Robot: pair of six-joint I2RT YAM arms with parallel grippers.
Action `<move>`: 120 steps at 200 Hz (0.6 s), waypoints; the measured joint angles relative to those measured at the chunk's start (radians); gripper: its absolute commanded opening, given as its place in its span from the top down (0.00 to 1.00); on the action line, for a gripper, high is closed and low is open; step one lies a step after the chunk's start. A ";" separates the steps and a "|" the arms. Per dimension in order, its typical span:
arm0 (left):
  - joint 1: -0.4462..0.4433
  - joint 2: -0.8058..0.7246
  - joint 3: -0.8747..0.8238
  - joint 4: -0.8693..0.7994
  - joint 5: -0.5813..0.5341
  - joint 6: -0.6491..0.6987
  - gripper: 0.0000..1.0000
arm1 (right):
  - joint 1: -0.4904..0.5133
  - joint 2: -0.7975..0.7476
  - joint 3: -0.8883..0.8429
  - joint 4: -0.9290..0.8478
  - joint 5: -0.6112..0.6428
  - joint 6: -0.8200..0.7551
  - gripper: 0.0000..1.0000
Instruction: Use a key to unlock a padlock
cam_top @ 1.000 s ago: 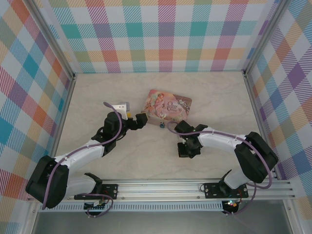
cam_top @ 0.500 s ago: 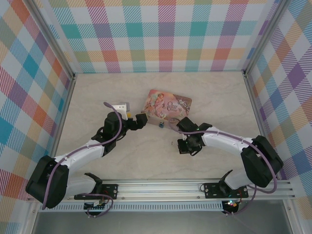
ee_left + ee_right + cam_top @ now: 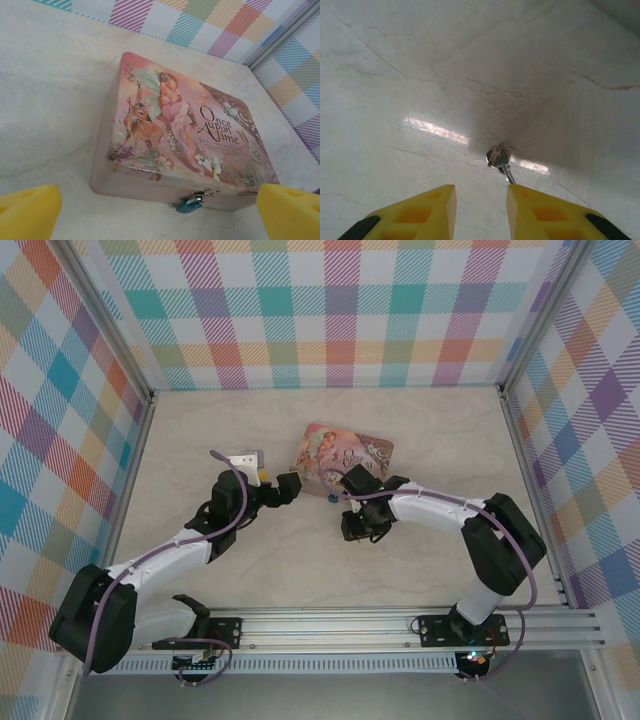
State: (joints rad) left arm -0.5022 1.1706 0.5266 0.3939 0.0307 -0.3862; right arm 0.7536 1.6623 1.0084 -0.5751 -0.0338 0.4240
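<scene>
Right gripper (image 3: 481, 196) points down at the pale marbled table (image 3: 390, 65). Its yellow fingers (image 3: 427, 205) are parted by a narrow gap with nothing between them. A small pale silvery metal key (image 3: 498, 158) lies flat on the table just beyond my fingertips. Its ring end faces away and its blade runs back toward the inner edge of one finger; touching or just short, cannot tell. From overhead, this gripper sits about mid-table, on the near-edge side of the pink illustrated rectangular tin box (image 3: 345, 460).

Left gripper (image 3: 159, 210) is spread wide, empty, and facing the tin box's front wall. A tiny teal padlock with a silvery shackle (image 3: 191, 202) hangs from the clasp on that wall. The shackle looks closed as far as I can see.

Progress, my estimate: early.
- Not done: key not lifted, padlock not steadied, nothing inserted.
- Left to do: pinch the key by its head, lift it, carry it to the padlock, find the keyway, turn, free the shackle.

A thin key flat on a hard surface makes me expect the pickup to be the fiddly step.
</scene>
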 measured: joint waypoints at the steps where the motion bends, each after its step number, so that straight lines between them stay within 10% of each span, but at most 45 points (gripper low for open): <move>1: 0.000 -0.001 0.000 0.000 0.000 0.000 0.00 | 0.000 0.001 0.000 0.000 0.000 0.000 0.67; 78: 0.000 -0.014 -0.010 -0.003 -0.011 -0.003 0.00 | 0.005 0.093 0.052 0.019 0.023 -0.022 0.71; 120: 0.000 -0.014 -0.010 -0.003 -0.014 -0.003 0.00 | 0.006 0.113 0.054 0.018 0.053 -0.025 0.92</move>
State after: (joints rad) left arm -0.5022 1.1561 0.5167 0.3908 0.0170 -0.3889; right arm 0.7601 1.7748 1.0626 -0.5571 0.0189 0.3992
